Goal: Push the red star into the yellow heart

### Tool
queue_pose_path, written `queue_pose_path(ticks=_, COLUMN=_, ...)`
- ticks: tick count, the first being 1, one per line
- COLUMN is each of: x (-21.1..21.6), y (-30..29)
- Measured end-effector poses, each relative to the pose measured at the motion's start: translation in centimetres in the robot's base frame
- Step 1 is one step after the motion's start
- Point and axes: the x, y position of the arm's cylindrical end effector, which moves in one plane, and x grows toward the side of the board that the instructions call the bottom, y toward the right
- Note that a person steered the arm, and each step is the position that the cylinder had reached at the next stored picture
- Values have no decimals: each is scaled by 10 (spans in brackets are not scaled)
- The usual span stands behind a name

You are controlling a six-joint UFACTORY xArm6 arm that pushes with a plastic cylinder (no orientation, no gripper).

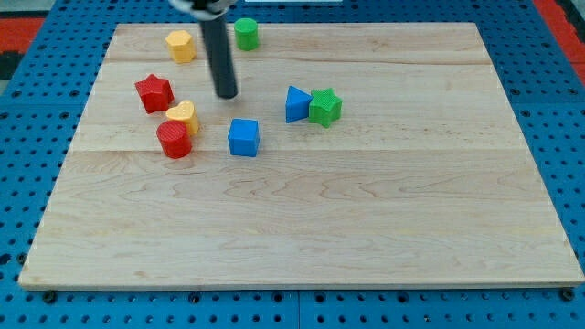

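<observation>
Red star (pixel 154 92) at the view's upper left of the tabletop (pixel 366 219), just up-left of the yellow heart (pixel 184 116); narrow gap between them, contact not certain. Yellow heart touching the red cylinder (pixel 174 140) just below it. No brands, labels or writing readable anywhere. No jaws on this rig, so nothing open, closed or held: only a straight dark rod. My tip (pixel 227 94) down on the tabletop, to the view's right of the red star, apart from it, up-right of the yellow heart, touching no block. Blue cube (pixel 244 137) below the tip. Blue triangular block (pixel 296 103) and green star (pixel 324 107) side by side, touching, further right. Yellow hexagonal block (pixel 181 45) and green cylinder (pixel 246 33) near the top edge. Blue pegboard (pixel 558 110) surrounding the tabletop.
</observation>
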Motion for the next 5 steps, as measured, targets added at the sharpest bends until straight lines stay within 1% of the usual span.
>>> queue_pose_path(ticks=1, x=-32, y=-67)
queue_pose_path(ticks=2, x=-12, y=-122)
queue_pose_path(ticks=3, x=15, y=-138)
queue_pose_path(ticks=4, x=55, y=-109)
queue_pose_path(ticks=5, x=-2, y=-148)
